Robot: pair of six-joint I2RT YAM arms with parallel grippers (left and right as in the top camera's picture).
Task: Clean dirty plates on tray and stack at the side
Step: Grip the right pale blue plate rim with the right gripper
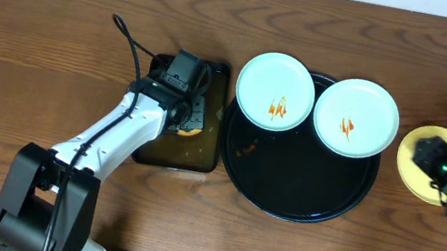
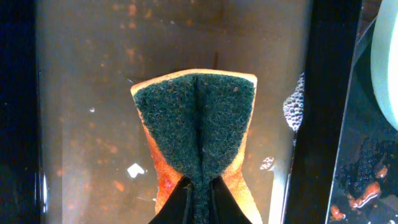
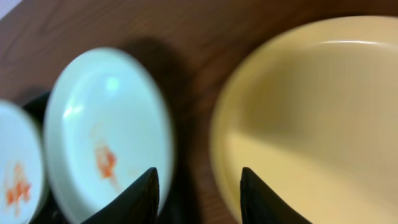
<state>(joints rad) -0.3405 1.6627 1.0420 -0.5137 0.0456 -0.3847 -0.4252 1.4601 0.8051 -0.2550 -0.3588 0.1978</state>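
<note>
1. Overhead.
   - The tray [image 1: 294,198] sits mid-counter, a little toward the right edge.
   - Two smeared plates lie on its far side. The first pale plate [image 1: 276,91] is toward the left edge and the second pale plate [image 1: 355,117] toward the right edge. They nearly touch, and both seem to ride out over the raised rim.
   - The cream plate [image 1: 412,168] rests on bare wood near the right edge, off the tray.
   - The left gripper [image 1: 190,121] hangs over the wash tray [image 1: 169,160], which sits just beside the tray on its left-edge side.
   - The right gripper [image 1: 439,168] hovers over the cream plate.

2. Left wrist.
   - The jaws are clenched on the sponge [image 2: 196,118], creasing its green scouring face down the middle.
   - The sponge's orange body lies in the brown water [image 2: 81,81].
   - Risk: a soaked sponge will probably drip dirty water across the wood on its way to a plate.
   - Risk: the pinch holds only the middle, so hard scrubbing could twist the sponge or pull it free.

3. Right wrist.
   - The fingers [image 3: 140,196] are spread and hold nothing.
   - The cream plate lies to one side of them and the second pale plate to the other.
   - Risk: with the pale plates perched on the rim, scrubbing pressure could tip one or skate it toward the far edge unless this arm braces it.
   - Risk: a careless reach could also knock the two pale plates together.
</note>
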